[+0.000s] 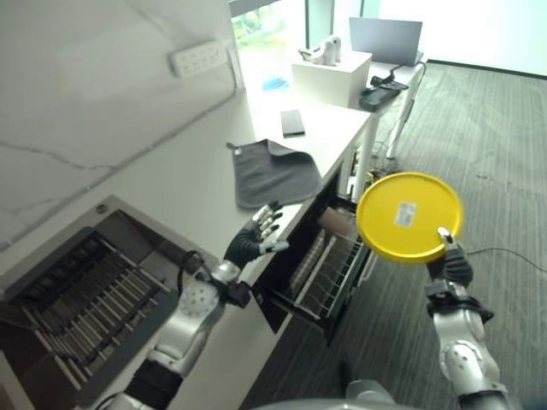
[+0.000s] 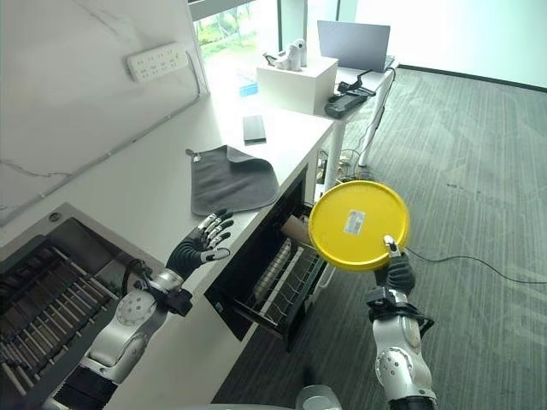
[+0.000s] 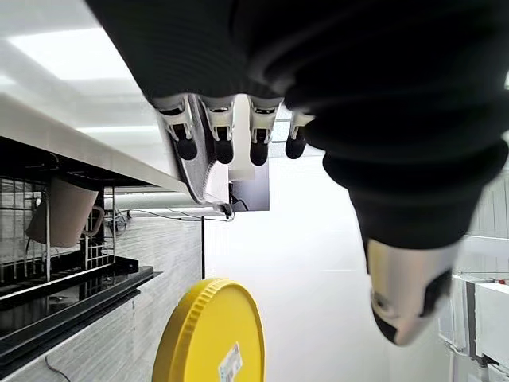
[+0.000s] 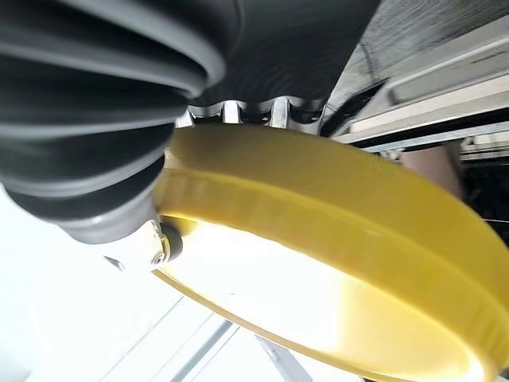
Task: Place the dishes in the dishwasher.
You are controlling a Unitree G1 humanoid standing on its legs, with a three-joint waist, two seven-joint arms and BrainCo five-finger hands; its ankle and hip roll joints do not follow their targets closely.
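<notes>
While the left eye view shows the right hand (image 1: 448, 263) pinching the yellow plate (image 1: 409, 217) upright by its lower rim, apparently to slot it edgewise into the dishwasher rack (image 1: 329, 272) pulled out beside it, the left wrist view shows the left hand (image 3: 231, 131) relaxed, holding nothing, over the white counter's (image 1: 205, 184) edge.

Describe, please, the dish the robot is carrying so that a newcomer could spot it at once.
Start at the white counter and its pulled-out dishwasher rack. Just beyond the rack, above the grey carpet, the right hand pinches the lower edge of a yellow plate. It is the only bright yellow thing here, round, with a small white sticker.
</notes>
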